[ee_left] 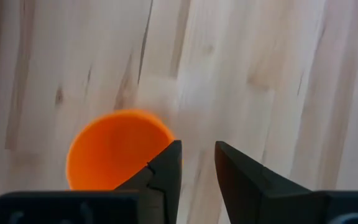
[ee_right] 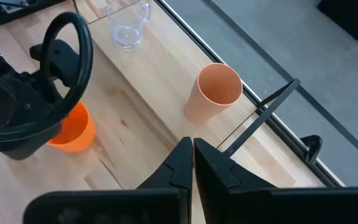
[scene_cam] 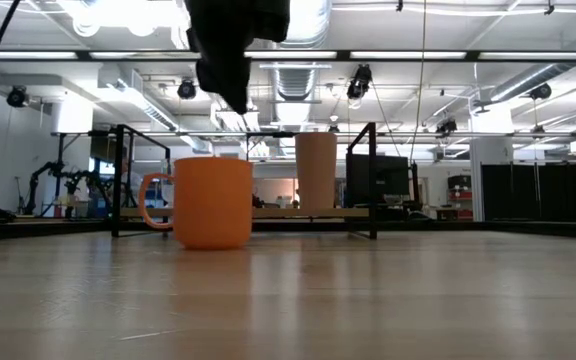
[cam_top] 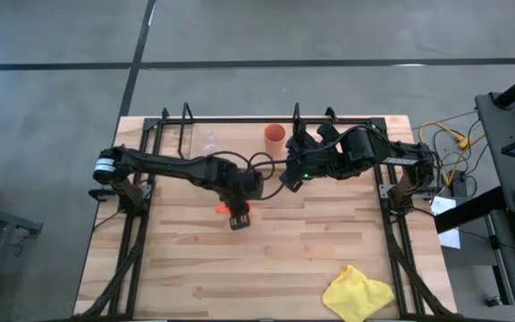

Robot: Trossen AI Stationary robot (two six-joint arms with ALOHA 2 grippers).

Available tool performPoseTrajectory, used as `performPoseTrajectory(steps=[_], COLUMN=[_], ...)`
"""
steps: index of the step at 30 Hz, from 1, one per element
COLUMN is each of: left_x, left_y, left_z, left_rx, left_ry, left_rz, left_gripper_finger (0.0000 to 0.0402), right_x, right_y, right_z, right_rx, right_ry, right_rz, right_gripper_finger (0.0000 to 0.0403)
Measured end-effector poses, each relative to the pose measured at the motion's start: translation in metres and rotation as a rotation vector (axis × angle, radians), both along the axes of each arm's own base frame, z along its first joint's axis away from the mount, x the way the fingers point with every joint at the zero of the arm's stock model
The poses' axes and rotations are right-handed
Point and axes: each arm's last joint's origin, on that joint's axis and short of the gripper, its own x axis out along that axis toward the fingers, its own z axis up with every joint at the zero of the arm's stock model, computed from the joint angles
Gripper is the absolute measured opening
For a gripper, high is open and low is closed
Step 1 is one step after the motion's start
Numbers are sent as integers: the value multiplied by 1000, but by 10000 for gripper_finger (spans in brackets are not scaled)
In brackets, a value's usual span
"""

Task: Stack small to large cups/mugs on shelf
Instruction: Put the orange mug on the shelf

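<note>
— How far along are they with the cups?

— Hardly begun, I'd say. The terracotta-tan tumbler (cam_top: 274, 137) stands upright on the shelf (cam_top: 240, 122) along the far edge of the bench (cam_top: 329, 250), and the tiny clear glass (ee_right: 127, 28) sits on that same shelf, well apart from it toward the far-left corner. Nothing is nested in anything.

— And the orange mug (scene_cam: 204, 200)?

— On the bare bench near the middle, in front of the shelf, upright, handle out to one side. The left claw (ee_left: 197, 171) hangs just above it, beside its rim, fingers a narrow gap apart and holding nothing.

— The other arm?

— The right claw (ee_right: 192, 163) hovers near the far edge, close by the tumbler, fingers pressed together, empty as well.

— So what's left?

— Nearly everything, by my reckoning. The mug needs gripping and carrying to the shelf, and the three want ordering by size, smallest to largest. Whether the glass and tumbler already stand in their final spots, I can't judge from here.

— That yellow cloth (cam_top: 358, 293)?

— Lying at the near-right corner, out of it all.
</note>
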Motion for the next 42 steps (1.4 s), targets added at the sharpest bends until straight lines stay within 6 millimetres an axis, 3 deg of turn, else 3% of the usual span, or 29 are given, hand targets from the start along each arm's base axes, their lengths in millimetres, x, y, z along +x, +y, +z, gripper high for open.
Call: performPoseTrajectory(steps=[5, 15, 25, 42], left_x=[11, 28, 27, 23], left_y=[4, 4, 6, 10], left_z=[-5, -42, -26, -38], left_rx=[-33, -112, -109, -115], left_ry=[-42, 87, 30, 94], left_rz=[82, 321, 467, 706], left_gripper_finger=[82, 82, 82, 82], right_x=[0, -1, -2, -2], right_y=[2, 11, 14, 16], right_z=[0, 0, 0, 0], right_rx=[4, 5, -5, -6], right_ry=[-2, -4, 7, 35], right_rz=[5, 29, 54, 105], right_gripper_finger=[8, 8, 8, 9])
